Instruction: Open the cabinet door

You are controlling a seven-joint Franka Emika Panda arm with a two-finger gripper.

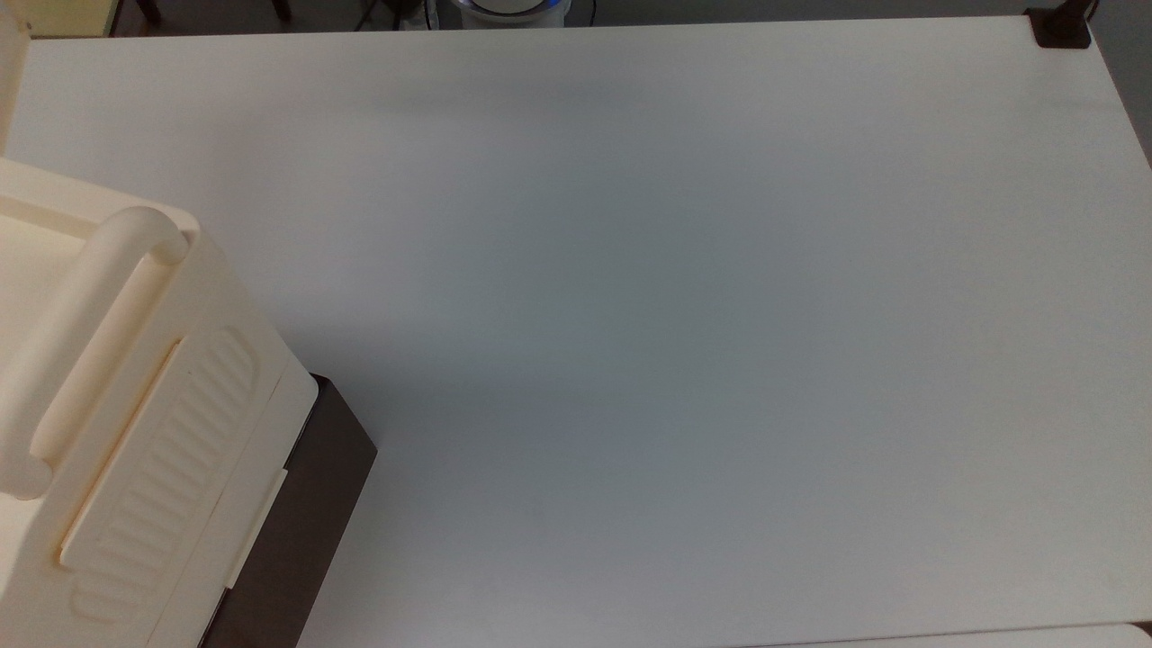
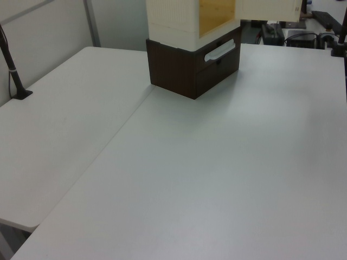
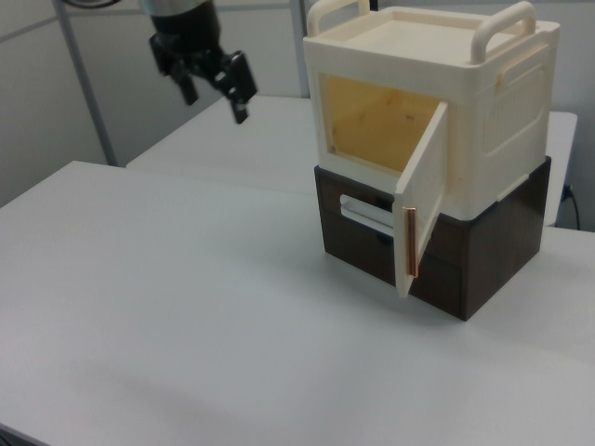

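White table [image 3: 186,307], bare across middle; dark brown base unit [image 3: 483,255] sits near one edge, cream cabinet [image 3: 483,102] stacked on it.

Thin cream cabinet door [image 3: 421,201] stands swung wide open, hinged at the right view's right, its copper-coloured edge strip facing forward.

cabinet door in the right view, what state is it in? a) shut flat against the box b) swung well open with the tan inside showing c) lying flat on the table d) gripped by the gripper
b: the cabinet door stands swung out from the cabinet, baring the tan interior, while the gripper hangs off to the right view's left, apart from it.
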